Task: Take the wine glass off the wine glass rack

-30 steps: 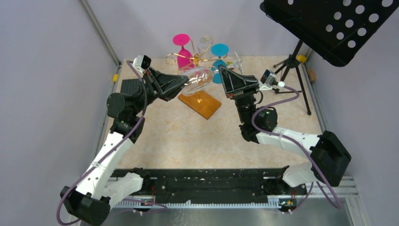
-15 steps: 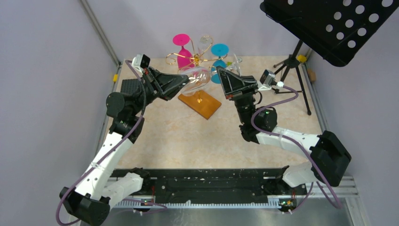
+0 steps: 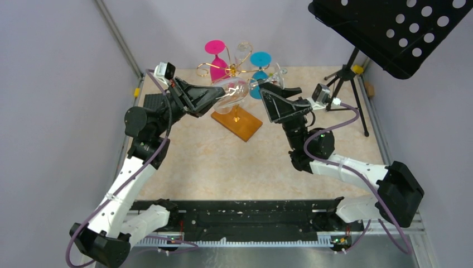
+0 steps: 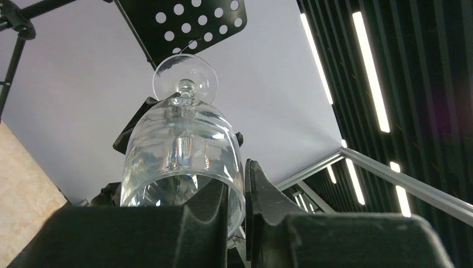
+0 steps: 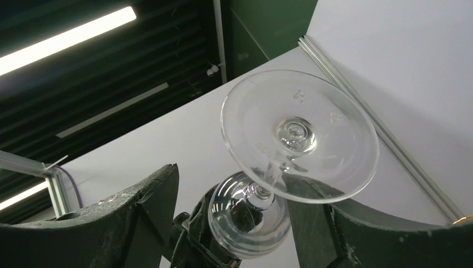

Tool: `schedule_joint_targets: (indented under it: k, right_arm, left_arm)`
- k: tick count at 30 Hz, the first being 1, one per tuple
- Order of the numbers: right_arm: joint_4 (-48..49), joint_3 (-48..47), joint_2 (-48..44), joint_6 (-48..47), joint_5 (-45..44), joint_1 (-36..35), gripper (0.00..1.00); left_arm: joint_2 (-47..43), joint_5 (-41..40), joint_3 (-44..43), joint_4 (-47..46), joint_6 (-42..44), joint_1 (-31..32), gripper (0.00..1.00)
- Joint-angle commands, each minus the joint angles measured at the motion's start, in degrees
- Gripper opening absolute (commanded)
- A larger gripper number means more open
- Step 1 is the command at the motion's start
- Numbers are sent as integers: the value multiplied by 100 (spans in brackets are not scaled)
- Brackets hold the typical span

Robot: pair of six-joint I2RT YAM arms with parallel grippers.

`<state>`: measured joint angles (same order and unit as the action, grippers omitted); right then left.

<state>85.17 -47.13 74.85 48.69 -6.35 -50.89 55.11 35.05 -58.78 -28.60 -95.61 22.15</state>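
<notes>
The left gripper (image 3: 217, 96) is clamped on the rim of the clear wine glass (image 3: 233, 91) at the glass's 9 o'clock. The left wrist view shows one finger inside the bowl and one outside, so this grip carries the weight. The glass lies almost level with its foot toward 3 o'clock. It sits at 6 o'clock of the wine glass rack (image 3: 233, 70), whose gold curls hold a pink glass (image 3: 216, 54) and a blue glass (image 3: 260, 60). The right gripper (image 3: 268, 92) stands spread astride the stem beneath the foot, having just opened to let go of it. I cannot tell whether it touches. The foot looks clear of the wire.
</notes>
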Motion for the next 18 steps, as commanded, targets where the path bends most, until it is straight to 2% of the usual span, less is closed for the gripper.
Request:
schedule_joint_targets:
  k: [1, 7, 11, 13, 15, 18]
  right_arm:
    - [-5, 84, -343, -196, 179, -49, 72]
    - [-243, 231, -518, -164, 255, -52, 81]
    - [-426, 354, -680, -132, 336, -46, 82]
    - [-617, 414, -839, -153, 353, -46, 82]
    - [-826, 485, -999, -186, 386, -46, 82]
    - [-1195, 587, -1244, -178, 345, -51, 81]
  left_arm:
    - [-102, -160, -395, -253, 311, -8, 0]
    - [44, -367, -1015, -18, 895, -15, 0]
    - [84, -552, -1549, 663, 1698, -9, 0]
    - [79, -684, -1858, 1194, 2344, -24, 0]
    - [63, -892, -2319, 2045, 3377, -18, 0]
    - [7, -1699, -2922, 3502, 4713, -18, 0]
